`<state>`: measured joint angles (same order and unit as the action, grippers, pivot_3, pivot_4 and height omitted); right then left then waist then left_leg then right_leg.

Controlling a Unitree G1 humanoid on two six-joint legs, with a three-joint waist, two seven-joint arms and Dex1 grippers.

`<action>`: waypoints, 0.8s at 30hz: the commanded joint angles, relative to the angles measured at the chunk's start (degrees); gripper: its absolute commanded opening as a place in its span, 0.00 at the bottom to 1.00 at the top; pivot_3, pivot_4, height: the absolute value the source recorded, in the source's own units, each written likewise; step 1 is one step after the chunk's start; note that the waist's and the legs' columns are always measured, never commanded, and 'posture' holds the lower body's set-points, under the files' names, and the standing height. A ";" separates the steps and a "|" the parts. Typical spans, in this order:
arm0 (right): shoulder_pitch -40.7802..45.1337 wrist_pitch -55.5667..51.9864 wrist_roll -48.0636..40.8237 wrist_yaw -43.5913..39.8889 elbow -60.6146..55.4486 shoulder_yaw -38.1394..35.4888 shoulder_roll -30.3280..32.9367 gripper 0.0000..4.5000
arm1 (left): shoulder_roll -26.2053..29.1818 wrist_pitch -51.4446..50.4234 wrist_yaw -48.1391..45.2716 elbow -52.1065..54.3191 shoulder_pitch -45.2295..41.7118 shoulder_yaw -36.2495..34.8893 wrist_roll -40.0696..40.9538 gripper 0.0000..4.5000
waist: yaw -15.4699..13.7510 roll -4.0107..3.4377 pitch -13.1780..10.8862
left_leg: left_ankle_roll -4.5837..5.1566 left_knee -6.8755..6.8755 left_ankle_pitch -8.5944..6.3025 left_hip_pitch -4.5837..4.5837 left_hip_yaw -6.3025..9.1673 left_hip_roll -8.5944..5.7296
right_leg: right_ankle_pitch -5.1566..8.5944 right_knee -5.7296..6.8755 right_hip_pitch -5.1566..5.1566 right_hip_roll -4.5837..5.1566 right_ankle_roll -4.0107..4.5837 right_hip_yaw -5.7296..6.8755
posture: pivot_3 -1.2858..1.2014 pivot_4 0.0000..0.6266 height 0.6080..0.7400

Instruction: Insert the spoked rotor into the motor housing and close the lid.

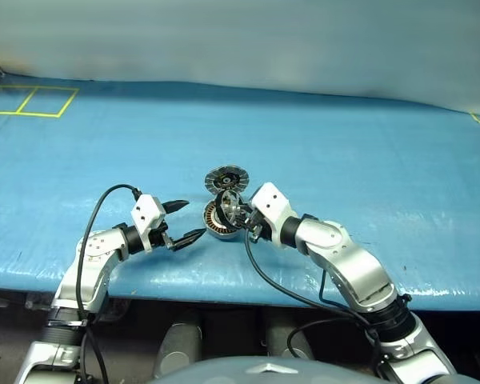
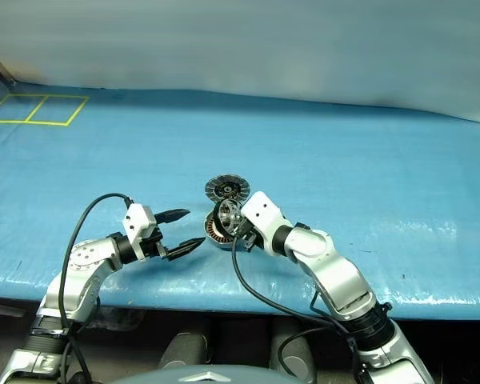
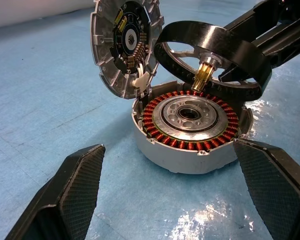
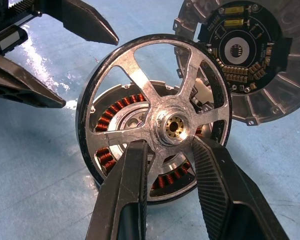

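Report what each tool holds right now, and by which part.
The right tool grips the silver spoked rotor with the dark rim by a spoke beside its hub, above the round copper-wound motor housing. The left tool is open and holds nothing.

Silver-white arms, black cables, textured black jaws

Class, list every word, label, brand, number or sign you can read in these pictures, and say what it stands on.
No readable text anywhere.
The lid: its circuit board carries small components, with any markings too small to read.
The spoked rotor, held in the right gripper: no lettering.
The motor housing: no lettering.
The blue table cover: yellow taped lines, no words.
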<state>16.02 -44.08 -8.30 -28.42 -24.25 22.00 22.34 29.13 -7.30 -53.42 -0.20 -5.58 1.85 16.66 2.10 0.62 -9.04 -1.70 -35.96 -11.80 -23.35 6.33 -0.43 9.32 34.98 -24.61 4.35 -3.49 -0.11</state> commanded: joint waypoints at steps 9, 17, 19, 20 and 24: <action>1.47 1.38 2.30 -0.85 0.73 1.72 -0.17 0.24 | -0.11 0.58 0.78 1.09 0.63 -0.35 0.42 1.00 | 0.01 0.00 0.00 | 0.00 0.00 0.00 0.06 0.00 0.00 | 0.00 0.02 0.03 0.00 0.00 0.00 | 0.52 0.24 1.00; 1.64 1.30 3.88 -0.52 1.61 2.45 -0.32 0.80 | 0.01 0.56 0.95 1.28 0.90 -0.45 0.42 1.00 | 0.00 0.00 0.00 | 0.00 0.00 0.00 0.09 -0.01 0.00 | 0.00 0.03 0.06 0.00 0.00 -0.01 | 0.52 0.24 1.00; 1.65 1.46 3.88 -0.68 1.33 2.31 -0.45 0.96 | 0.02 0.56 0.96 1.31 0.98 -0.46 0.43 1.00 | 0.00 0.00 0.01 | 0.00 0.01 0.00 0.10 0.00 0.00 | 0.00 0.03 0.06 0.00 0.00 -0.01 | 0.52 0.24 1.00; 1.66 1.51 3.84 -0.74 1.13 2.23 -0.51 0.99 | 0.02 0.55 0.96 1.31 1.01 -0.48 0.45 1.00 | 0.01 0.00 0.01 | 0.00 0.01 0.00 0.10 -0.01 0.00 | 0.00 0.03 0.06 0.00 0.00 -0.01 | 0.52 0.24 1.00; 1.65 1.58 3.30 -0.52 0.45 1.35 -1.24 0.99 | 0.04 0.54 0.90 1.24 0.98 -0.52 0.51 1.00 | 0.00 0.00 0.01 | 0.00 0.01 0.00 0.10 -0.01 0.00 | 0.00 0.03 0.06 0.00 0.00 -0.01 | 0.52 0.24 1.00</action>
<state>17.29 -42.95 -4.73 -28.74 -22.52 24.07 21.61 29.10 -7.29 -52.53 -0.19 -4.43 1.84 16.65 2.10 0.62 -9.03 -1.70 -35.95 -11.80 -23.25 6.32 -0.42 9.32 35.01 -24.55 4.35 -3.49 -0.12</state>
